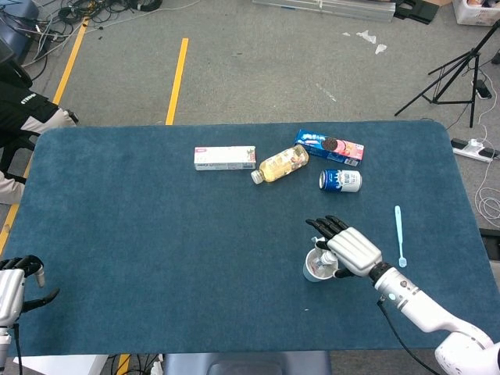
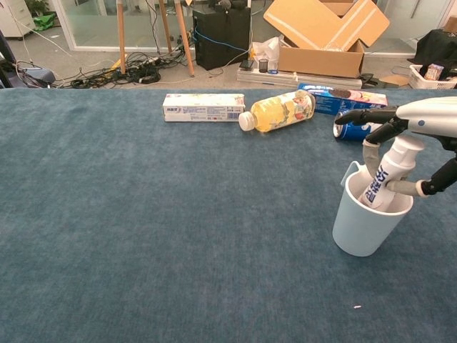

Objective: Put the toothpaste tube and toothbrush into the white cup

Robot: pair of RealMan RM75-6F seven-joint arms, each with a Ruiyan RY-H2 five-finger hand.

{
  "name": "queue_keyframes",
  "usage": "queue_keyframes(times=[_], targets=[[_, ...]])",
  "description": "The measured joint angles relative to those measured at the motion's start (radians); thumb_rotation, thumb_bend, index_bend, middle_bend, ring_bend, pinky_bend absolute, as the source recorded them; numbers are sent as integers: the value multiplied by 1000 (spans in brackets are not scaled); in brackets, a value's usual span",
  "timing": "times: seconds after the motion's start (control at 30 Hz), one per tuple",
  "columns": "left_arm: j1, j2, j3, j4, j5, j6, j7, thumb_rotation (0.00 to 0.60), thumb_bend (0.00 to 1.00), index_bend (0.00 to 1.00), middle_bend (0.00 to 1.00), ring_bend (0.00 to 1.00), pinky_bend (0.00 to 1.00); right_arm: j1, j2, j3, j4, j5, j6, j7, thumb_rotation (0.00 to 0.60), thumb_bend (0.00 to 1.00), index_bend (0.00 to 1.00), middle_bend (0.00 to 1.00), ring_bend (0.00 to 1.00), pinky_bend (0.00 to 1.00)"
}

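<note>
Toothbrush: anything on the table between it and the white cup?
Nothing on the cloth. The toothbrush lies right of the white cup; only the right hand sits between them, over the cup, at the toothpaste tube standing inside. The blue can lies farther back.
</note>
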Motion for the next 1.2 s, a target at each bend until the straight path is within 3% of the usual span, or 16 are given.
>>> queue_keyframes(times=[0.8, 1.2], targets=[[0, 0, 0, 0, 0, 0, -1, 600, 0, 699, 439, 387, 349, 13, -10, -8, 14, -5, -1, 27, 600, 282, 269, 0, 0, 64], [0, 0, 0, 1, -1, -2, -1, 600, 0, 699, 439, 386, 349, 8, 15, -18, 2, -26, 22, 43, 600, 278, 190, 0, 0, 64]])
